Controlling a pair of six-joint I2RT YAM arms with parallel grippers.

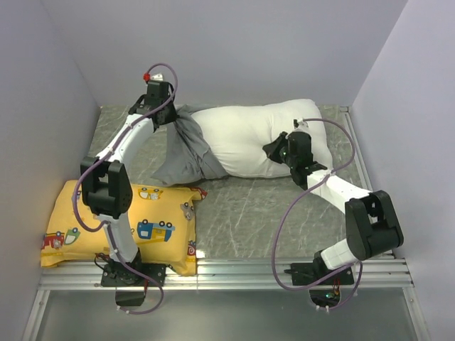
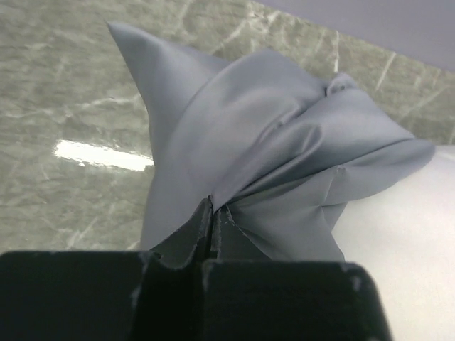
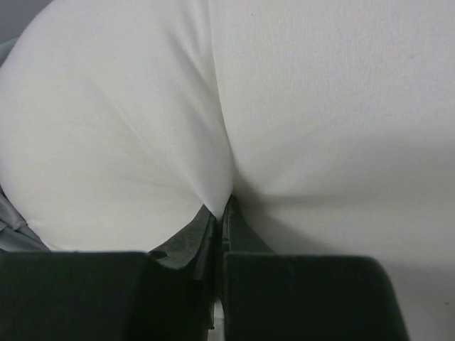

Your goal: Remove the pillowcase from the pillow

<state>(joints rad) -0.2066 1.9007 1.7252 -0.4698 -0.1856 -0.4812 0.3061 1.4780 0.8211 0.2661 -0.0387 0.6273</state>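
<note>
The silver-grey pillowcase [image 1: 186,151] is bunched over the left end of the plump white pillow [image 1: 249,138], which lies across the back of the table with most of its body bare. My left gripper [image 1: 169,114] is shut on a fold of the pillowcase [image 2: 270,142] at its far left top; the cloth fans out from the jaws [image 2: 213,206]. My right gripper [image 1: 279,150] is shut on a pinch of the pillow's white fabric [image 3: 298,106], the jaws closed tight on it [image 3: 220,206]. The pillow also shows at the left wrist view's right edge [image 2: 412,270].
A yellow cartoon-vehicle print cushion [image 1: 121,226] lies at the front left beside the left arm's base. Grey walls enclose the back and both sides. The marbled table top [image 1: 249,213] shows between the cushion and the right arm.
</note>
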